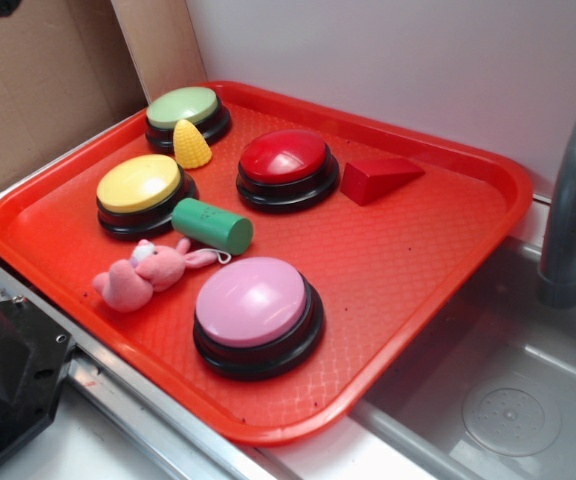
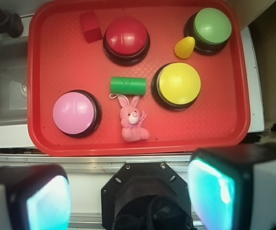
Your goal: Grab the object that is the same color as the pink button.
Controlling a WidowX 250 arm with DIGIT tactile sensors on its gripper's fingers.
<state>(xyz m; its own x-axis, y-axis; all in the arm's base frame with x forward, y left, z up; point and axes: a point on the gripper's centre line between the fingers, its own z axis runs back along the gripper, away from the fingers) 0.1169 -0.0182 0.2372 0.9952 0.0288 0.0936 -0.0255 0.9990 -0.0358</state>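
Note:
The small pink plush bunny (image 1: 146, 274) lies on the red tray (image 1: 438, 250), left of the big pink button (image 1: 255, 312) and in front of the green cylinder (image 1: 212, 225). In the wrist view the bunny (image 2: 132, 120) lies below the cylinder (image 2: 128, 86), right of the pink button (image 2: 74, 113). My gripper (image 2: 131, 194) is open and empty, high above the tray's near edge; its two pads (image 2: 210, 191) frame the robot base. The gripper does not show in the exterior view.
On the tray stand a red button (image 1: 286, 166), a yellow button (image 1: 141, 191), a green button (image 1: 185, 114), a yellow corn toy (image 1: 190, 145) and a red wedge block (image 1: 378, 178). A metal sink (image 1: 508, 390) with a grey faucet (image 1: 573, 200) lies right. Cardboard (image 1: 48, 80) stands behind.

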